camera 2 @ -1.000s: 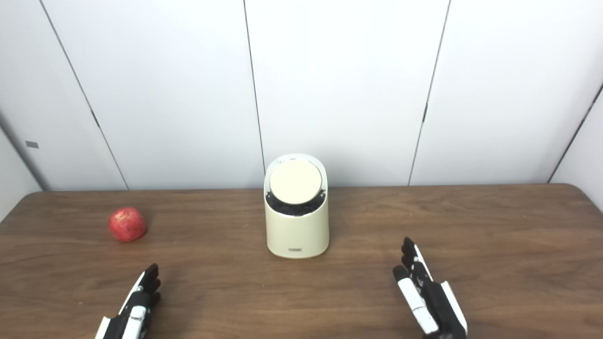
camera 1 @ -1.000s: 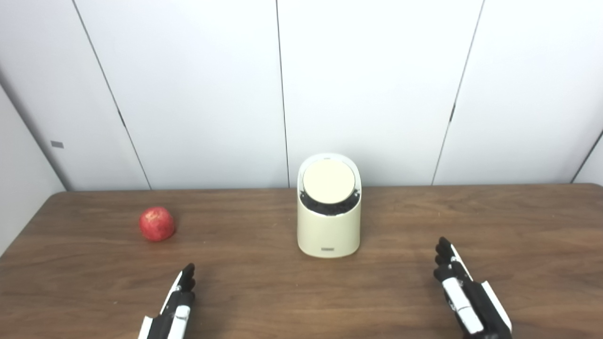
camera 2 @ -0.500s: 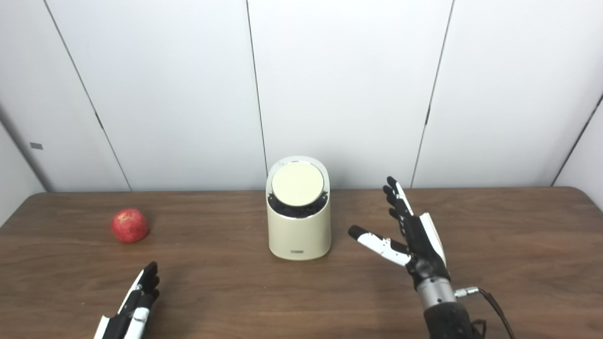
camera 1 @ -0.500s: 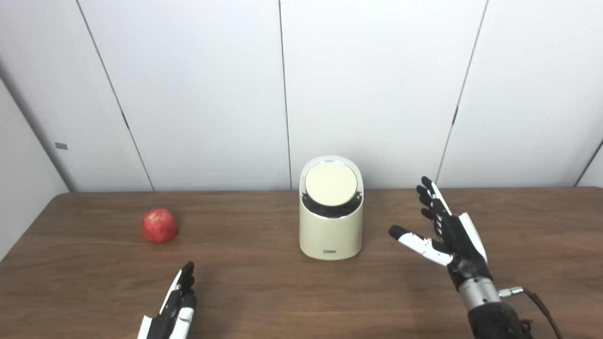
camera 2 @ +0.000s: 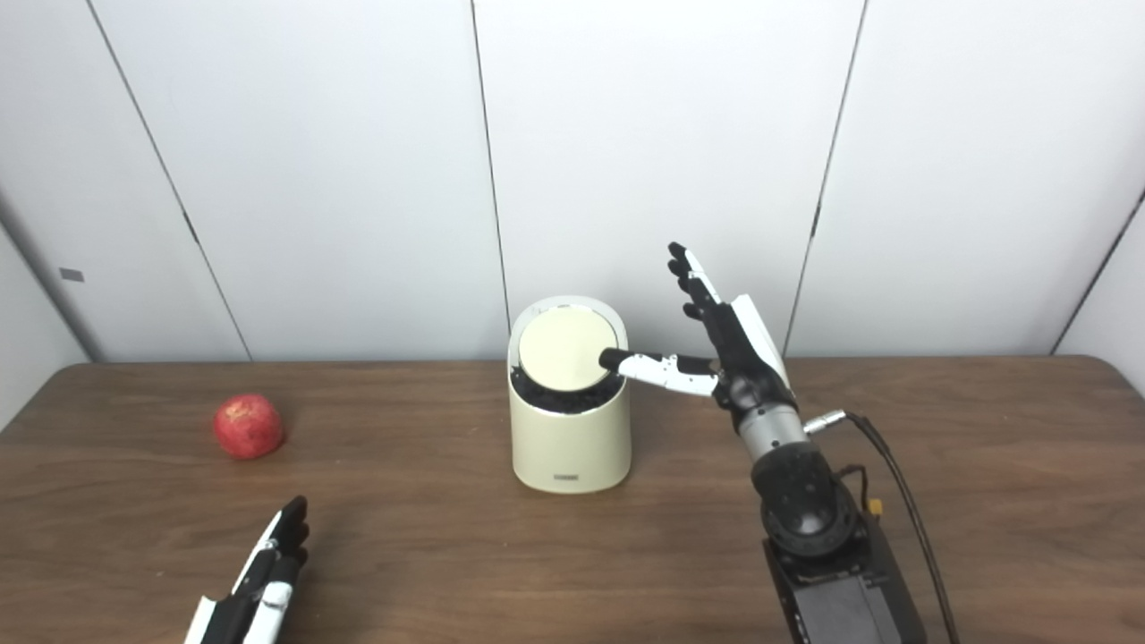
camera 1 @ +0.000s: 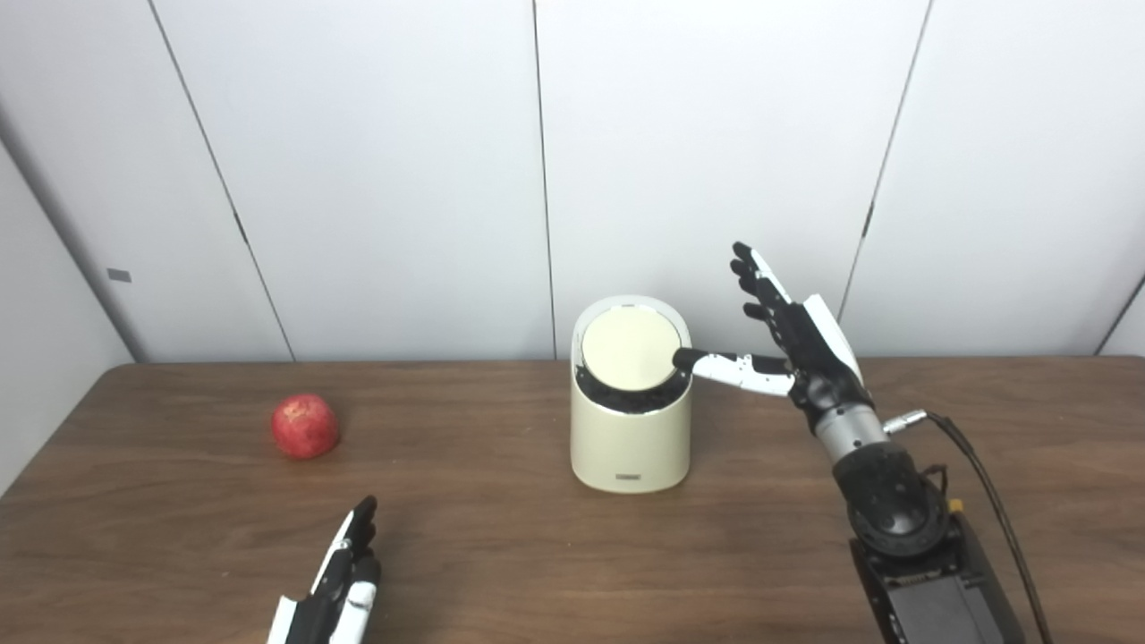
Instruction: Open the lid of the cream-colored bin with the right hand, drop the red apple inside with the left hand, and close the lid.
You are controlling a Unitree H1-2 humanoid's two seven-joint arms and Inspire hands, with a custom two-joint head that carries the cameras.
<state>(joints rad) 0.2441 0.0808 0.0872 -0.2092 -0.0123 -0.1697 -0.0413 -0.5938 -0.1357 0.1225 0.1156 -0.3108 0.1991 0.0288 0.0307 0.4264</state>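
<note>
Cream-colored bin (camera 1: 631, 420) stands mid-surface, its round lid (camera 1: 629, 351) shut. Right hand (camera 1: 792, 335), fingers spread and empty, has its thumb at the lid's right edge: opening is underway and needs a press or lift. Left hand (camera 1: 344, 581) lies open, empty, near the red apple (camera 1: 305, 427).

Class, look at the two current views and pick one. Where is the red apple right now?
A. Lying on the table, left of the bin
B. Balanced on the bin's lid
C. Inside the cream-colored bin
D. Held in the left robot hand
A: the red apple lies untouched on the table, well left of the cream-colored bin.
</note>
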